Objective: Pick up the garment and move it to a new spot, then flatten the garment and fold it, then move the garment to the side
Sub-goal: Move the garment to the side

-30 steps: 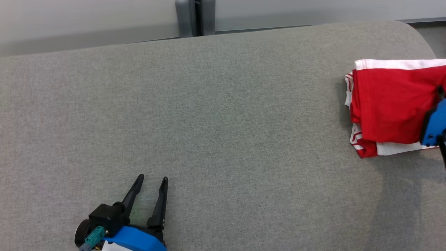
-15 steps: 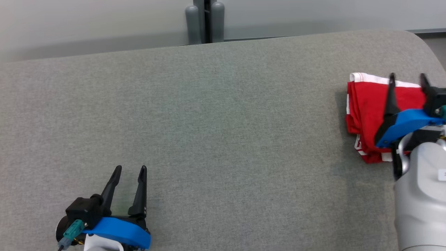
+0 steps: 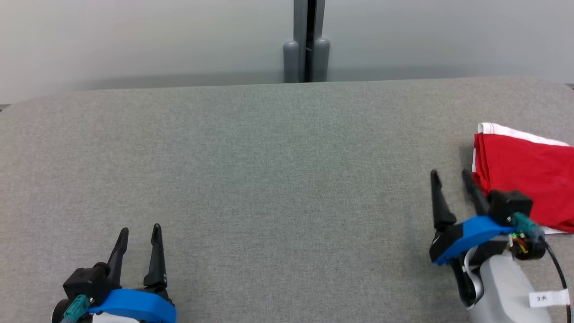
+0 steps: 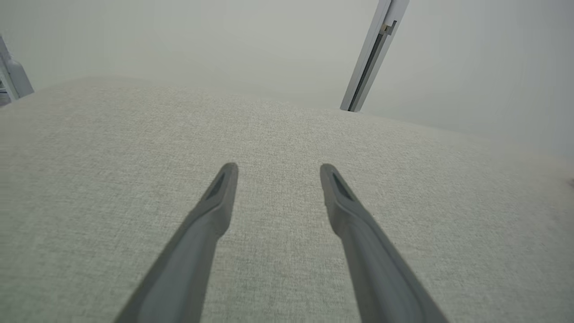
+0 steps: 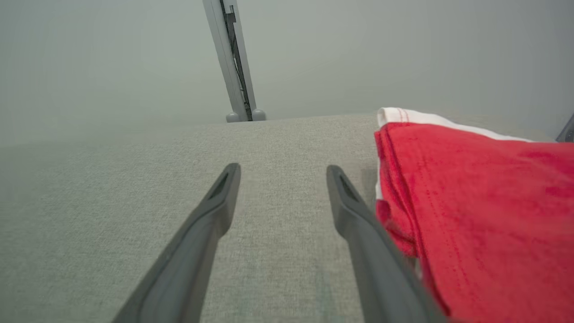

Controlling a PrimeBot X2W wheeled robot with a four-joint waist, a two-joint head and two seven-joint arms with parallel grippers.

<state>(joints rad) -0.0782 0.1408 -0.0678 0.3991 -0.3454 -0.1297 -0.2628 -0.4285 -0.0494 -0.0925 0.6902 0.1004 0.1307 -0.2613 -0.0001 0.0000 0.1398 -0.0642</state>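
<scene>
Head view: the red and white folded cloth garment (image 3: 524, 179) lies at the far right of the grey fabric-covered table (image 3: 269, 179), cut off by the frame edge. The right hand (image 3: 450, 174) sits just beside its left edge, fingers spread, holding nothing; the left hand (image 3: 140, 229) is at lower left, well apart, also spread and empty. Left wrist view: left hand (image 4: 279, 168) gapes over the table fabric. Right wrist view: right hand (image 5: 283, 168) open, garment (image 5: 484, 202) right alongside one finger, can't tell if they touch

Red garment (image 3: 524, 188), white trim, folded, table's right edge (image 3: 515, 96)
</scene>
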